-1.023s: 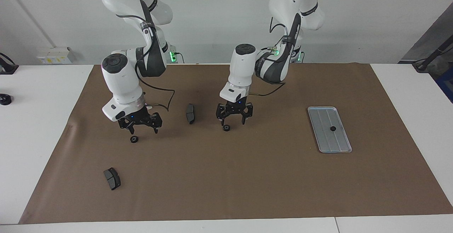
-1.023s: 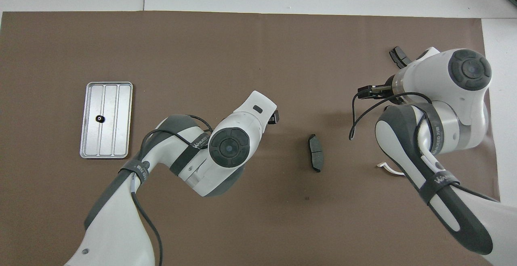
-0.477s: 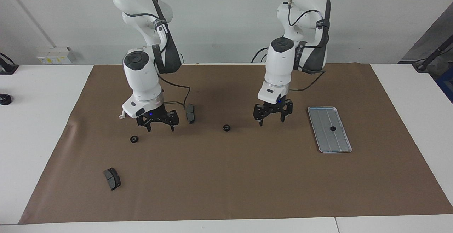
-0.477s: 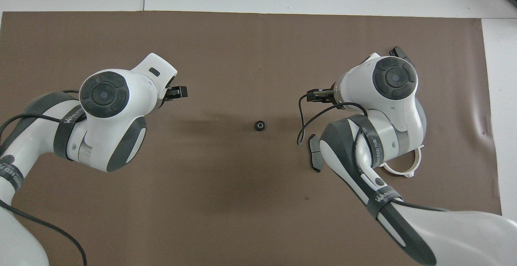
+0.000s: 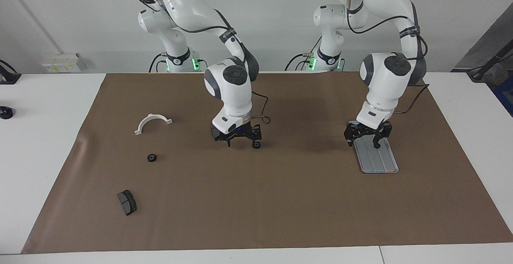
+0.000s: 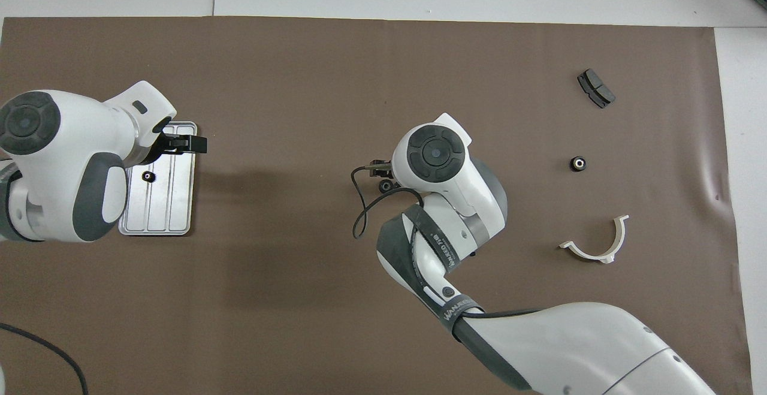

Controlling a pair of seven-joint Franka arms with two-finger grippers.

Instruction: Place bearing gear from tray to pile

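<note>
below, left gripper jaws released over ridged metal tray; right gripper jaws released beside round black gear.

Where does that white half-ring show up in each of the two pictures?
Facing view: the white half-ring lies on the brown paper toward the right arm's end, nearer the robots than a small black gear.
Overhead view: the half-ring is low at the side, below that gear.
Shared landmark: that gear.

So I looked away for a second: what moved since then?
The left tool swung from mid-mat to over the tray, open. The right tool moved to the middle gear, open, holding nothing. All three gears stayed put.
</note>
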